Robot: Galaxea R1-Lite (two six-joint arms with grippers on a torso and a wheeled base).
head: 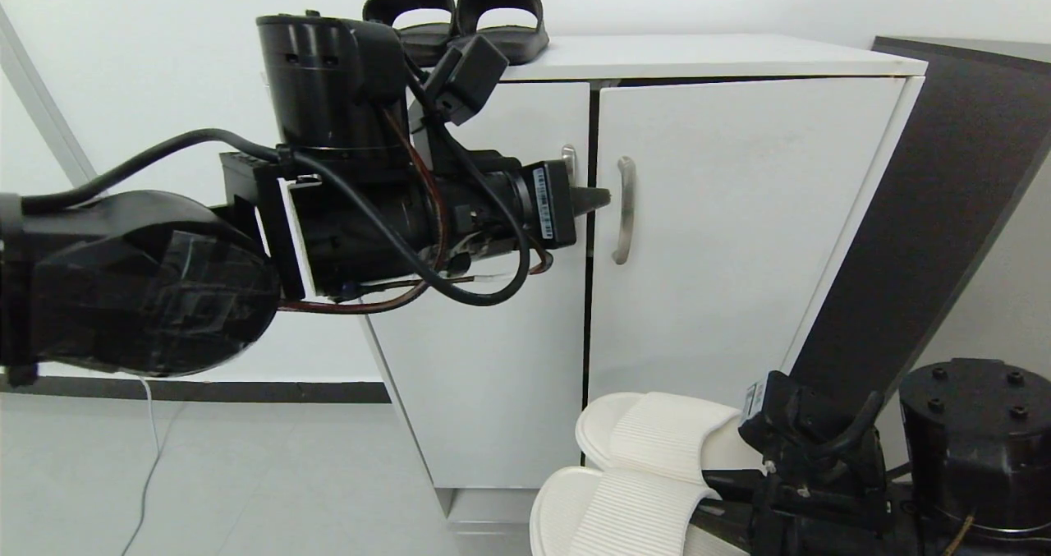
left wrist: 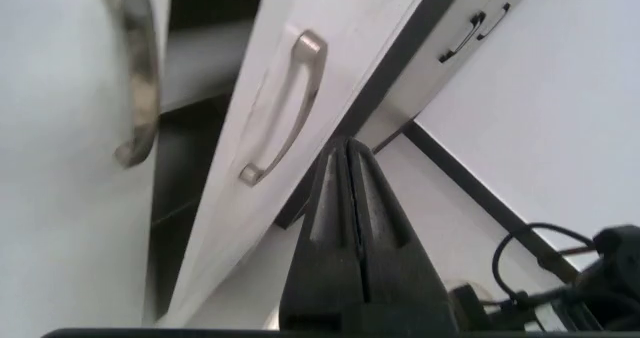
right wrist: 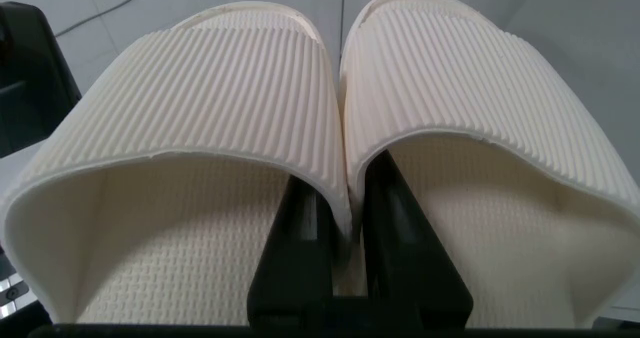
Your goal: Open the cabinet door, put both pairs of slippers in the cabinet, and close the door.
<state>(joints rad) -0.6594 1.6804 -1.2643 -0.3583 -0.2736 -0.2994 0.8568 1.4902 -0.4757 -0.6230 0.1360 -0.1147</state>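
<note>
**Head view: left gripper at the cabinet handles, white slippers held**

Left gripper (head: 598, 199), fingers pressed together, points between the two door handles (head: 624, 209). The right door (head: 739, 236), just past its tip, stands slightly ajar. Black slippers (head: 460, 18) sit on the cabinet (head: 706, 55) above it. Right gripper (right wrist: 345, 263) is clamped on the adjoining straps of the white slippers (right wrist: 250, 98), low before the doors.

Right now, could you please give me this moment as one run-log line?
left gripper: shut, by handle | door: ajar | right gripper: shut on white slippers | black slippers: atop cabinet
</note>
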